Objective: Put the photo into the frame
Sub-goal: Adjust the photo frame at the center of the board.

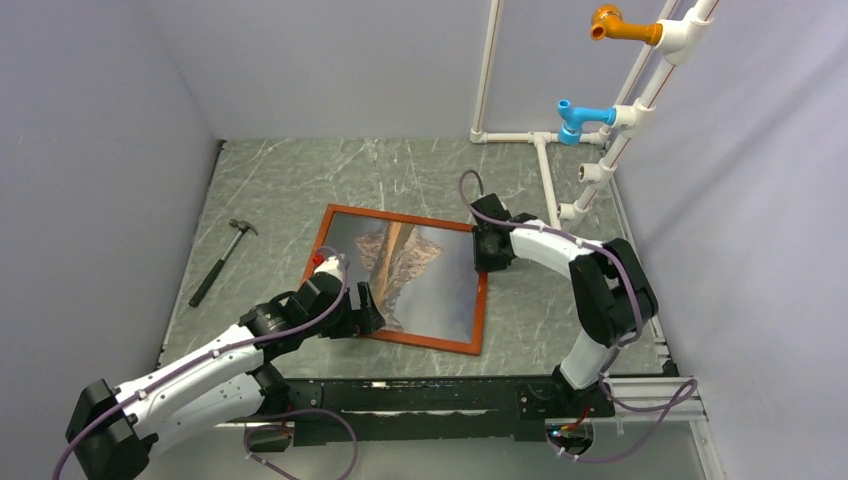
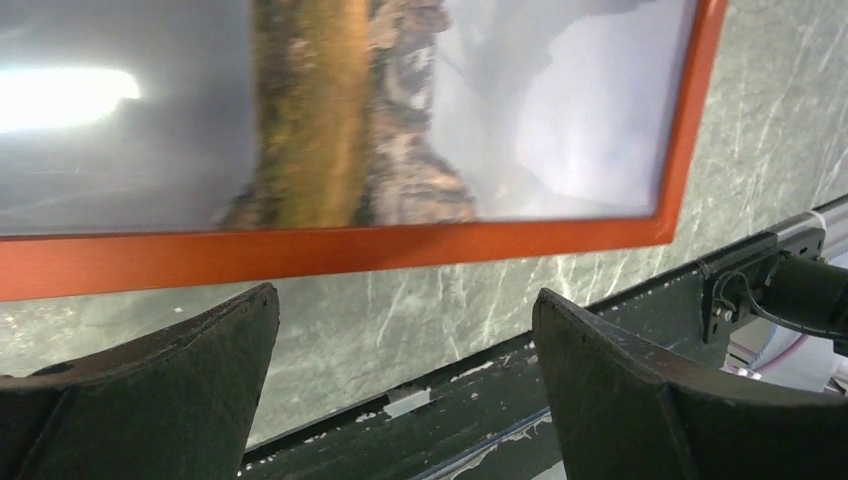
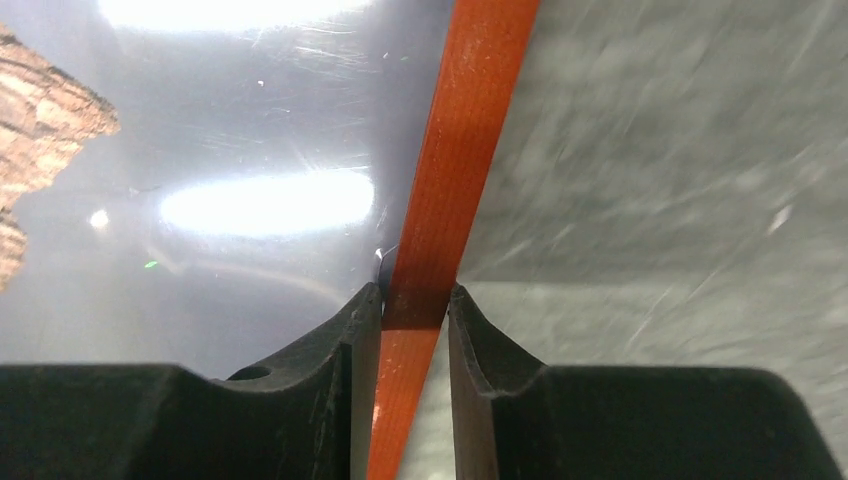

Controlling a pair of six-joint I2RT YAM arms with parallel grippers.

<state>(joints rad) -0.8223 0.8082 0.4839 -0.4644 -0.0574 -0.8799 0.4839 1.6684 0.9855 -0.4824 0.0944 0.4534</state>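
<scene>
- Lying at the far left of the table (image 1: pixel 270 180), a hammer (image 1: pixel 222 262) sits well apart from everything else.
- Next comes the left gripper (image 2: pixel 405 300), hovering just off the near rail of the frame (image 2: pixel 350 250); its fingers (image 2: pixel 215 340) are spread wide with only bare table between them.
- At mid-table the photo (image 1: pixel 440 300) lies inside the frame, mountain side up, and looks seated within all four rails.
- At the frame's right rail, the right gripper (image 3: pixel 415 300) has its fingers (image 3: pixel 350 340) pinched onto the moulding, one on the photo side and one outside.
- Risk: the inner finger rests at the glossy edge, so a pull or lift from here could scuff the print or drag it askew. With one thin rail held and the left side free, the frame could pivot or slip out.
- The top view gives the whole layout and both arms but hides the right gripper's jaws. The right wrist alone shows the pinch. The left wrist also shows the open gap and the frame's near corner.
</scene>
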